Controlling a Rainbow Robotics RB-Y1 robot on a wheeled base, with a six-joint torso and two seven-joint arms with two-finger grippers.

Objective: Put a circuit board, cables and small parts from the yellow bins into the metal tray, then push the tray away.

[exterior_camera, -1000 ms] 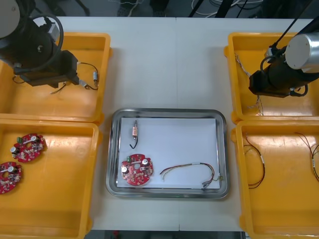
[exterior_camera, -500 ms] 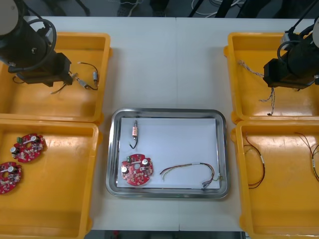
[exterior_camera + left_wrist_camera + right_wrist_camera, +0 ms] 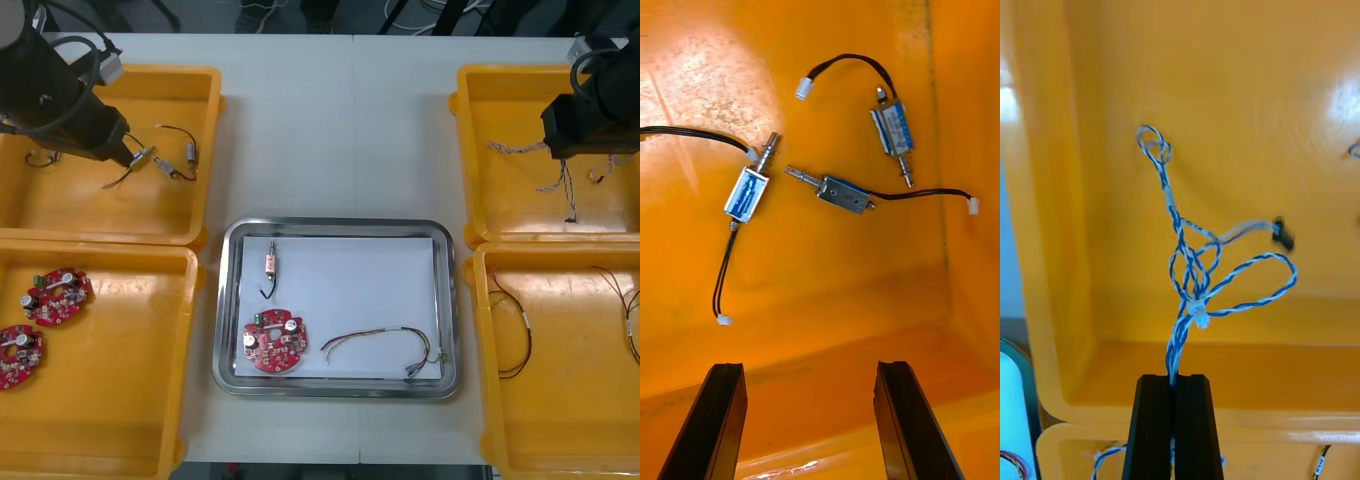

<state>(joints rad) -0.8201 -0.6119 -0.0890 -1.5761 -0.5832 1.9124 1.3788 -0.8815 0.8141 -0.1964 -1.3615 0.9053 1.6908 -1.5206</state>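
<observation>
My right gripper (image 3: 566, 152) hangs over the far right yellow bin (image 3: 500, 215), shut on a twisted blue and white cable (image 3: 566, 190). In the right wrist view the cable (image 3: 1191, 277) dangles in loops from the gripper (image 3: 1174, 379), clear of the bin floor. My left gripper (image 3: 122, 150) stands open over the far left bin (image 3: 60, 215); its wrist view shows the gripper (image 3: 809, 371) short of three small metal parts (image 3: 839, 193). The metal tray (image 3: 228, 300) holds a red circuit board (image 3: 273, 342), a small metal part (image 3: 270, 263) and a red and yellow cable (image 3: 385, 345).
The near left bin (image 3: 120, 400) holds two more circuit boards (image 3: 58, 297). Thin red and black cables (image 3: 510, 335) lie in the near right bin (image 3: 560, 420). Bare table stretches beyond the tray between the far bins.
My right gripper has moved straight up, lifting the blue and white cable off the bin floor. My left arm has drawn back to the left, away from the small metal parts.
</observation>
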